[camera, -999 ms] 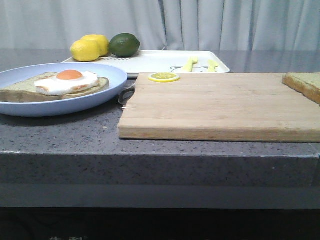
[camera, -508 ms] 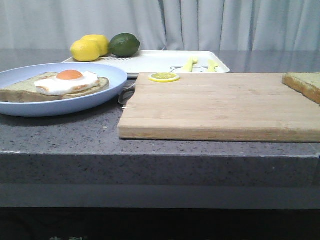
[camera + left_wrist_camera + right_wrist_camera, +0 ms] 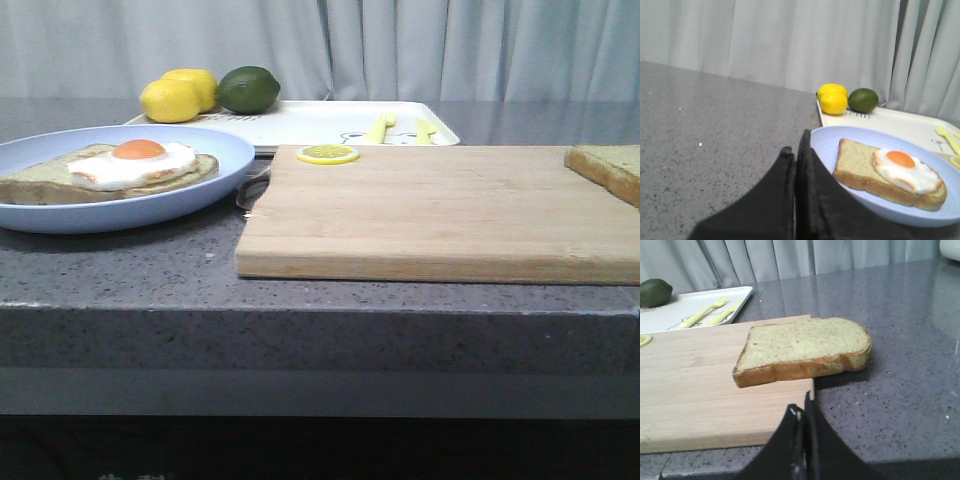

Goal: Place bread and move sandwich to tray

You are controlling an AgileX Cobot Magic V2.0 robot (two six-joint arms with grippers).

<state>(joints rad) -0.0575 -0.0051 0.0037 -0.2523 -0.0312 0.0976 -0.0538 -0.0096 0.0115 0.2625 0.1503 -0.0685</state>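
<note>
The biggest risk sat with the bread [image 3: 802, 351]: in the right wrist view it lay across the corner of the board [image 3: 700, 385], part of it hanging over the edge above the counter [image 3: 890, 390], so a grip from one side could tip it off or push it along the wood. The right gripper [image 3: 802, 415], low in the middle of that frame, had its jaws together and was near the slice but not touching it — it would need to open before it could take the crust. In the front view the same slice showed only at the right edge of the frame, cut off by it, so its full position could not be judged there. The left gripper [image 3: 796, 155] also had its jaws together, just beside the rim of the plate [image 3: 825, 142]; I judged that a careless move could knock the rim and make the egg slide. The plate, at the left of the front view, held the sandwich [image 3: 120, 170] with the egg on top. The tray [image 3: 310, 122], at the upper centre, carried two lemons [image 3: 180, 95] and an avocado [image 3: 248, 89] on its left end, so free room was mostly to the right — a plate set too far left could hit the fruit. A lemon slice [image 3: 328, 154] lay on the board's far edge.
</note>
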